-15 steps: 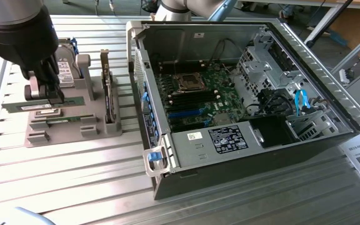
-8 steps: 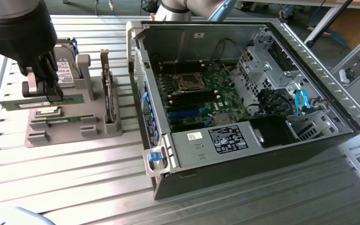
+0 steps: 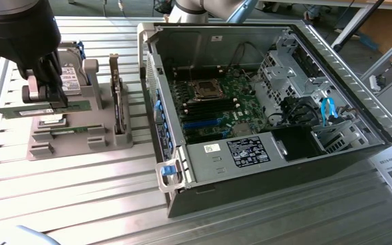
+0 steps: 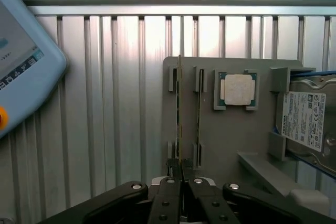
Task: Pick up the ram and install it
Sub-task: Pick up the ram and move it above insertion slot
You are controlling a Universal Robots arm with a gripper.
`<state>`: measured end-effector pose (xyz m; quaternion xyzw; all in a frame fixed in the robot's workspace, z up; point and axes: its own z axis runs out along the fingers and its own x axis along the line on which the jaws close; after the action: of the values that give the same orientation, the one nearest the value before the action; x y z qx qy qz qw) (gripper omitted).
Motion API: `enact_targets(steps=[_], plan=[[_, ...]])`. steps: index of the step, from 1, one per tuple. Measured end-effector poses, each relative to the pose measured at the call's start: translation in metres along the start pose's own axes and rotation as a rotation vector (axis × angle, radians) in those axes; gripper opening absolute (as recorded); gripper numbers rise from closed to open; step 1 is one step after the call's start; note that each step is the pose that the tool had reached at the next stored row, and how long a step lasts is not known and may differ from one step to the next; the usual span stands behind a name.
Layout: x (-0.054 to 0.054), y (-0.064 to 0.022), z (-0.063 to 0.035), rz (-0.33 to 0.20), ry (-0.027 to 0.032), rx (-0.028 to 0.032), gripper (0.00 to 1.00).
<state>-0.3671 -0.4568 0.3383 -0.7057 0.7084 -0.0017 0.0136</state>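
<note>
Ram (image 3: 19, 111) clamped in the pincer (image 3: 51, 102) above the grey holder (image 3: 73, 144).

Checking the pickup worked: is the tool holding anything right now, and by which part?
Yes. The tool is shut on the ram, pinching its flat faces at roughly mid-length.

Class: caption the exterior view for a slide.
Gripper holds a ram stick at the grey holder, beside the open computer case.

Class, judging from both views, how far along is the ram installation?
Done: the fingers are shut on the ram. In hand: that ram, held at the grey holder, beside the second ram in its slot. Left: it is not yet in the motherboard.
</note>
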Motion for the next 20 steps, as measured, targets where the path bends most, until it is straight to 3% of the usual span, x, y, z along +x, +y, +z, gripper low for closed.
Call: enact_targets(steps=[8, 16, 20], plan=[[0.0, -0.0001, -0.0048, 0.0, 0.0002, -0.0002, 0.12], [-0.001, -0.001, -0.0482, 0.0, -0.0001, -0.0004, 0.12], [-0.001, -0.0011, -0.0529, 0.0, 0.0, -0.0005, 0.12]])
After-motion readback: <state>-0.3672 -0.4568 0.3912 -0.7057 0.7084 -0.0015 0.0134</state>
